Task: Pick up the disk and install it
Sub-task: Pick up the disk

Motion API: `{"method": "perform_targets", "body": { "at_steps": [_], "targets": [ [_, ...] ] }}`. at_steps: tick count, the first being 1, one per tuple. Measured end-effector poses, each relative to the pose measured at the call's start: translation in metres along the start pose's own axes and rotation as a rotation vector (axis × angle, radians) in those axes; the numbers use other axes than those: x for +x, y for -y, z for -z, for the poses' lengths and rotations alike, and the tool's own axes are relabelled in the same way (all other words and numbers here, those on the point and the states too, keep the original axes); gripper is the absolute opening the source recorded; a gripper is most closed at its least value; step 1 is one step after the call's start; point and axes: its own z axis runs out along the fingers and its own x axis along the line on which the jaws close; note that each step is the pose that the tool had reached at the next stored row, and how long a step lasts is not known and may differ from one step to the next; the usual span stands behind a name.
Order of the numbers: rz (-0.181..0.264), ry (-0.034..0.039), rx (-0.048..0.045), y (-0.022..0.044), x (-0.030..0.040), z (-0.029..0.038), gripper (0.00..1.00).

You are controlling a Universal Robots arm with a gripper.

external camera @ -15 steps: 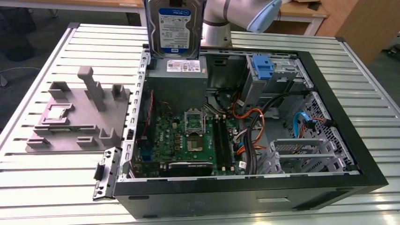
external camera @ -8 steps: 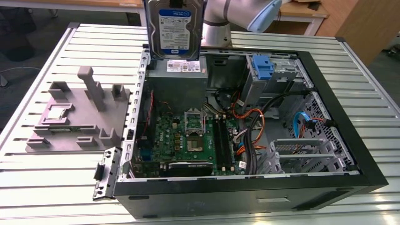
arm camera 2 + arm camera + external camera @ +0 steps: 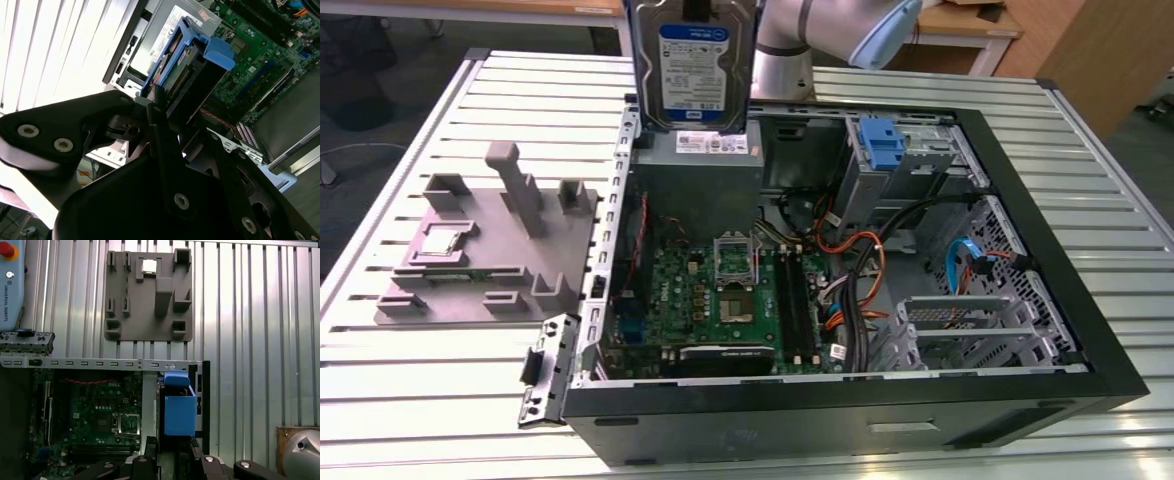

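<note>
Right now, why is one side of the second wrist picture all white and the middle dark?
In the second wrist view, light glares off the table, washing it white, while the tool holding the disk sits in shadow; in the exterior view, the table is evenly lit.

Even bright light, blown-out glare on slatted table (image 3: pixel 50 50) in second wrist view

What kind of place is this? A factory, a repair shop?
Probably a robotics lab or test cell rather than a shop: a robot arm holds a disk above an open computer case on a slatted metal table, beside a grey parts fixture.
</note>
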Motion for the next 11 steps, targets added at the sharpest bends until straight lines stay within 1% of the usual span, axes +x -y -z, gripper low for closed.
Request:
{"method": "perform_targets", "body": {
  "at_steps": [6,11],
  "targets": [
    [0.000,0.0001,-0.0001,0.0014,0.0064,0.0001,0.35],
    [0.000,0.0000,-0.0007,0.0064,0.0094,0.0003,0.35]
  ]
}}
